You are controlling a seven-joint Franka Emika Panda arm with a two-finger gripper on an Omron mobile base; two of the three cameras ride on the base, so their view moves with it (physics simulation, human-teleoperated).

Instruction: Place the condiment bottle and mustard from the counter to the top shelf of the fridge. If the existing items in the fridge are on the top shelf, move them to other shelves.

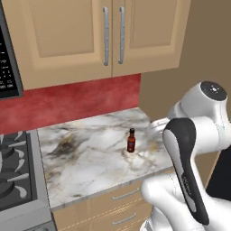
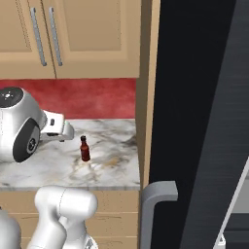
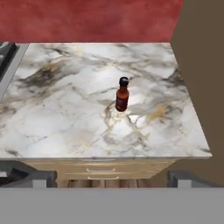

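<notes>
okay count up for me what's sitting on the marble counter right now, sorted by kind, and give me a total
Condiment bottle (dark red-brown, black cap), standing upright: 1
Total on the marble counter: 1

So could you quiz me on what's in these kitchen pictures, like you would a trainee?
1. True or false: the condiment bottle lies on its side.
2. What sits at the counter's left end? A) sink B) stove C) toaster
3. Fill in: the wall strip behind the counter is ____.

Key:
1. False; it stands upright on the marble counter, apart from the gripper.
2. B, the stove.
3. Red; that is the backsplash.
</notes>
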